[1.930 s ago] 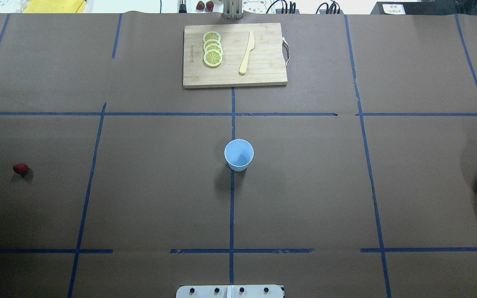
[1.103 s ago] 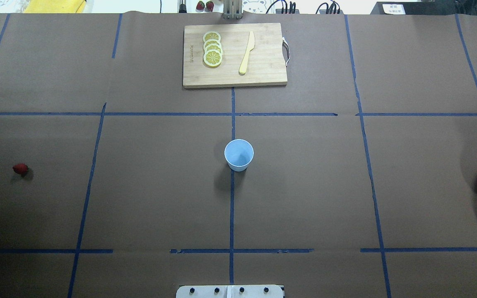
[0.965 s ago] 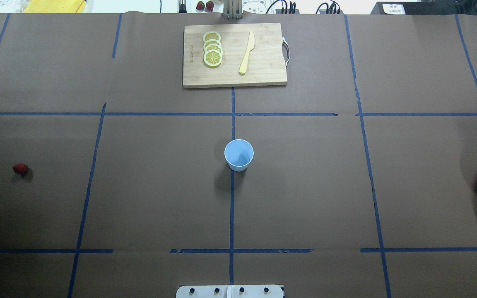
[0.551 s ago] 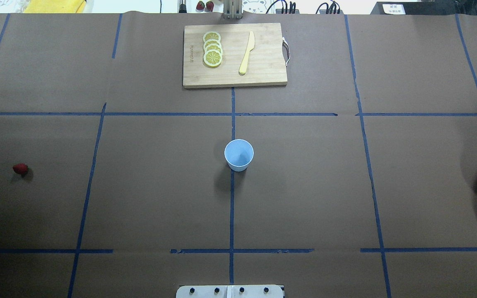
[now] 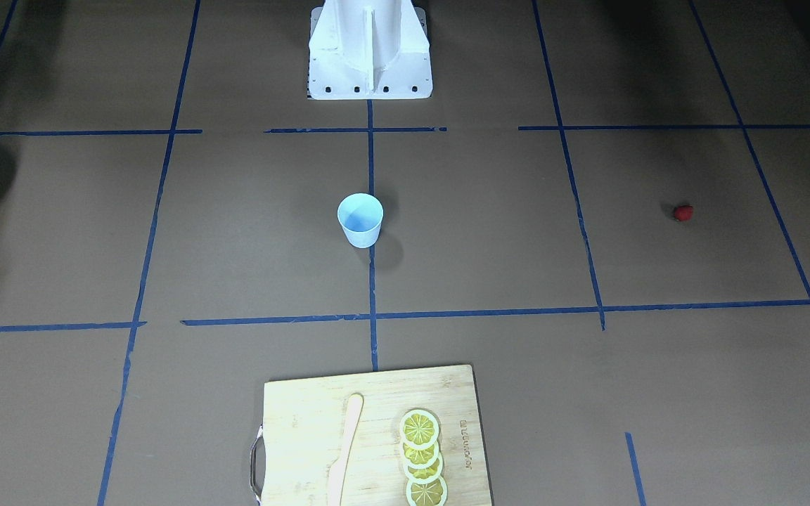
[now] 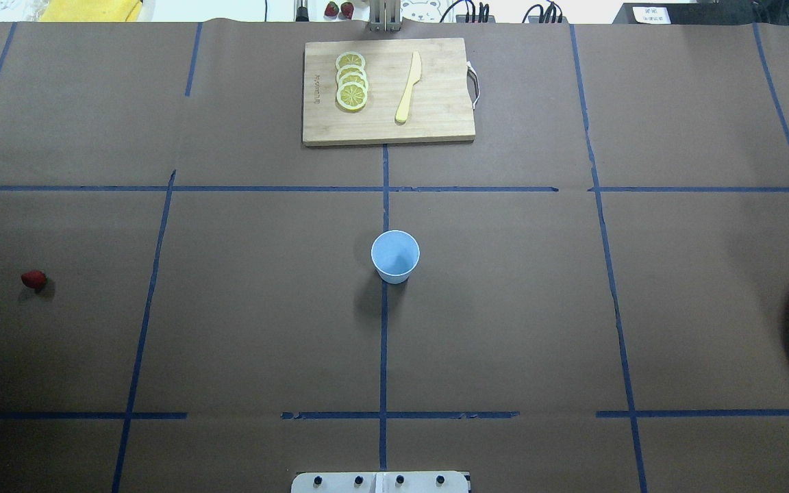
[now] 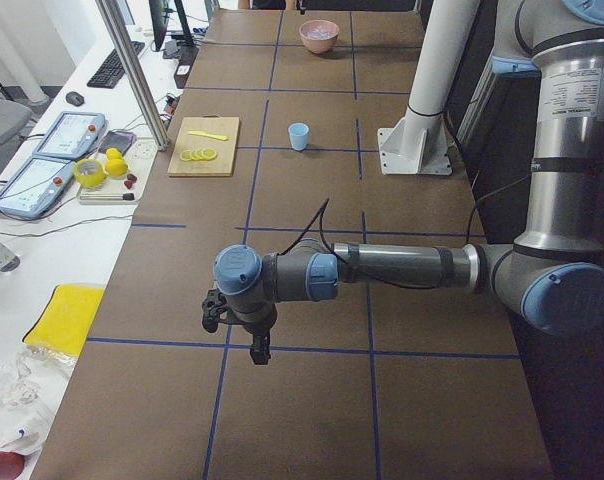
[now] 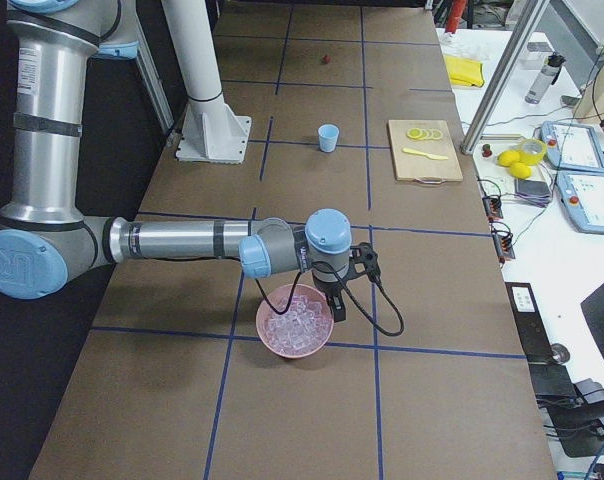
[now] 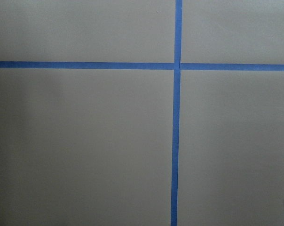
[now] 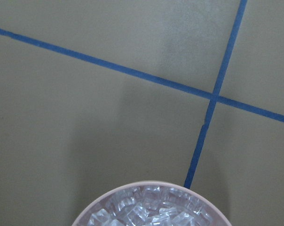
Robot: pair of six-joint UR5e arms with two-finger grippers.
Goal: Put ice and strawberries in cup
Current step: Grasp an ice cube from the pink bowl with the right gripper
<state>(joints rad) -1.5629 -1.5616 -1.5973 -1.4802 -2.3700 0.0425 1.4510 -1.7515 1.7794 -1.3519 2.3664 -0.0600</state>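
Now we judge the ice (image 10: 151,213) slick, hard; pinch a cube's flat sides. Right fingers (image 8: 337,308): width we cannot tell.

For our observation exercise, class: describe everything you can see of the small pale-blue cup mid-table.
The cup is small and pale blue with a whitish round rim, its wall tapering to a narrower base; it looks like smooth plastic. It stands upright, mouth open, nothing visible inside. It sits at the centre of the brown-papered table, on a blue tape line. Only the table touches it.
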